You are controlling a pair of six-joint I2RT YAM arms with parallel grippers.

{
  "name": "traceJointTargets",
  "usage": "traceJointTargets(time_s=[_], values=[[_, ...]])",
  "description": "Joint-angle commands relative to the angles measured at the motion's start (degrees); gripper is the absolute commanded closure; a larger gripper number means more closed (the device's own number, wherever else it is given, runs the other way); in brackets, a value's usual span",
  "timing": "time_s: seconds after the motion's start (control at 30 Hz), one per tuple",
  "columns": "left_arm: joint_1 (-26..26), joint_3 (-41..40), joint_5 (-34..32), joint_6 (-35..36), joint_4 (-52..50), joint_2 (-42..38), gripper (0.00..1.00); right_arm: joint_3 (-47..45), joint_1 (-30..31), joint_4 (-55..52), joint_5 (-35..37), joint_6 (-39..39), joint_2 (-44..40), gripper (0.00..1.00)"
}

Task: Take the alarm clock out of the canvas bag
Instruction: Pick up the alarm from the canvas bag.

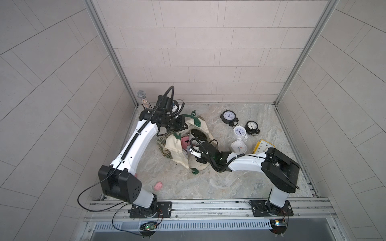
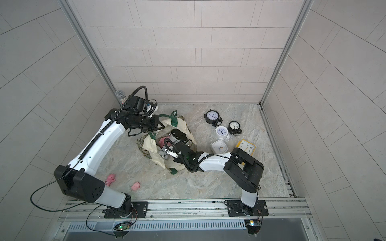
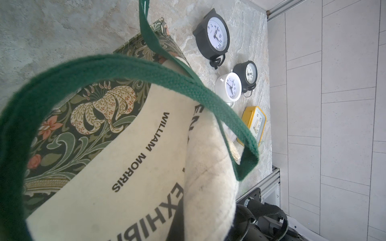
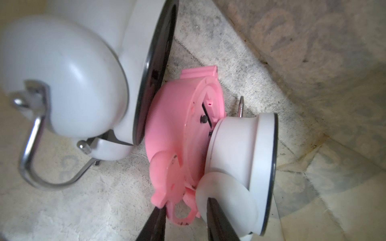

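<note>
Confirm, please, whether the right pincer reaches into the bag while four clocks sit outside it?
Not four but five: a top view shows a large black clock, a small black clock, a round white clock, a square white clock and a yellow clock outside the bag. The right pincer does reach into it.

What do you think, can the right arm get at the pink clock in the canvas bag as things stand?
Probably yes. The left gripper holds the canvas bag open, and the right gripper is inside, jaws open either side of a loop on the pink clock. A small white clock crowds one finger.
</note>
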Motion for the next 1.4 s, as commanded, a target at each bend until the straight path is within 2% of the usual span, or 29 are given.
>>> traceJointTargets(time_s=[0.0,0.3,0.43,0.6,0.83,1.0,1.27,1.37], values=[[0.22,2.53,1.57,0.28,0.14,-1.84,1.0,2.04,-0.42,-2.42,-0.84,-1.87,2.36,0.66],[0.21,2.7,1.26,0.49,-0.6,-1.82,1.0,4.7,-0.61,-2.68,0.58,-4.65,5.51,0.66],[0.2,2.67,1.3,0.27,-0.49,-1.73,1.0,4.79,-0.61,-2.24,1.46,-5.18,5.88,0.55],[0.15,2.62,1.43,0.14,-0.49,-1.63,1.0,5.27,-0.88,-0.63,2.73,-5.65,6.27,0.56],[0.05,2.52,1.32,-0.07,-0.5,-2.03,1.0,6.25,-1.89,0.41,2.79,-5.47,7.03,0.63],[0.08,2.44,1.45,-0.3,-0.45,-2.1,1.0,6.25,-2.74,0.49,1.29,-4.21,5.83,0.77],[0.11,2.47,1.39,-0.55,-0.39,-2.17,1.0,4.41,-5.97,1.23,-6.16,1.92,2.05,0.99],[0.11,2.35,1.38,-0.55,-0.33,-2.11,1.0,3.46,-6.57,1.64,-7.53,3.37,0.01,1.0]])
